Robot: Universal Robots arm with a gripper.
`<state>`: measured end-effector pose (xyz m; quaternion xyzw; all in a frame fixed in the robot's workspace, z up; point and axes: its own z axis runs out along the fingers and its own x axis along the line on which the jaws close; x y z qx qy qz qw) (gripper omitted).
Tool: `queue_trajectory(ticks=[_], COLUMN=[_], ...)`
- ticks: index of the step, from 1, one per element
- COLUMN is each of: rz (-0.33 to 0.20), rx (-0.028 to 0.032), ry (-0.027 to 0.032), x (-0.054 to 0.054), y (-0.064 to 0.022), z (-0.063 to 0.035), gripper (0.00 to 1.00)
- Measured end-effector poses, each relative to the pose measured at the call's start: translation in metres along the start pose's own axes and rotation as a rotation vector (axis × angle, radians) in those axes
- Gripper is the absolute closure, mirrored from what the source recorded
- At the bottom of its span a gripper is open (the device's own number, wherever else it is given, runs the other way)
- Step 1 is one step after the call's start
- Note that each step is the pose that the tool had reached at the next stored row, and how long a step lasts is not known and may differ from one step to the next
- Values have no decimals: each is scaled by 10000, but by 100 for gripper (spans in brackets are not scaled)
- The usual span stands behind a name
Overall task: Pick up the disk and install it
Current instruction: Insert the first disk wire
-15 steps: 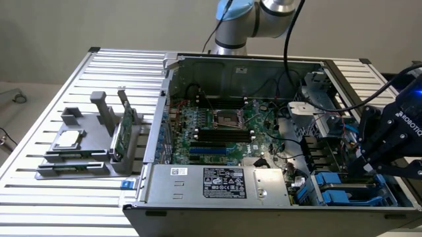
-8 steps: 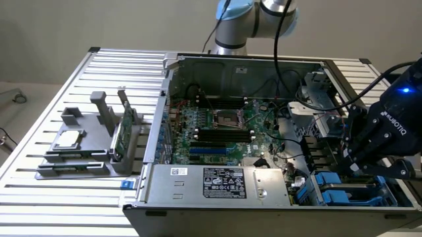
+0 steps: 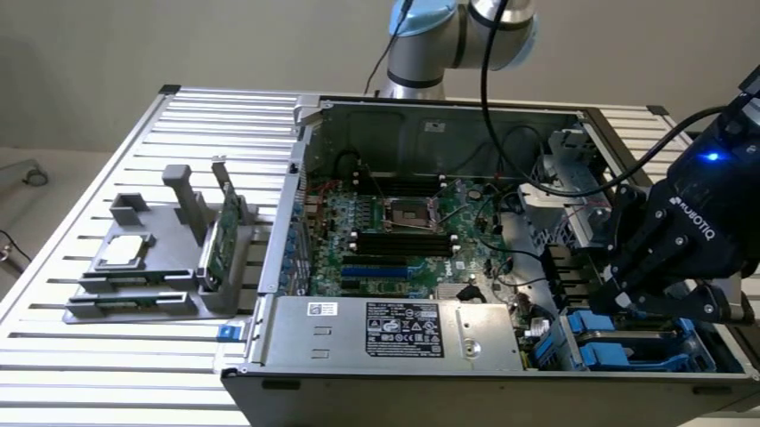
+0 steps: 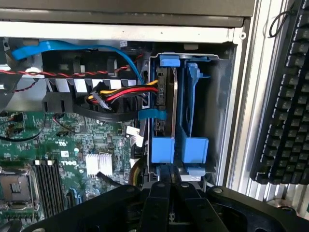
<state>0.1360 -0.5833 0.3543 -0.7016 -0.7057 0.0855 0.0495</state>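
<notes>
The disk (image 4: pixel 170 111) stands on edge in the drive bay (image 4: pixel 227 96) at a front corner of the open computer case (image 3: pixel 356 365), its thin metal edge showing between blue carrier rails, with a second blue carrier (image 4: pixel 193 116) in the slot just beside it. The gripper (image 4: pixel 173 181) sits right at the blue end tabs of these carriers, its black fingers (image 4: pixel 159 193) drawn fully together with nothing visibly clamped between them. In the exterior view the gripper (image 3: pixel 635 298) hangs over the bay (image 3: pixel 629 342) at the case's right front corner. Red, yellow and black cables (image 4: pixel 113 96) run to the bay beside the green motherboard (image 4: pixel 58 145). A keyboard (image 4: pixel 285 96) lies outside the case wall.
</notes>
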Motion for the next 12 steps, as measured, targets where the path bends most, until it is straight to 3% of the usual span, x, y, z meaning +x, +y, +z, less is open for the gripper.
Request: queue_trajectory(ticks=[12], rz=[-93], rx=[-5], ry=[-19], x=[0], y=[0], z=[0], gripper=[89])
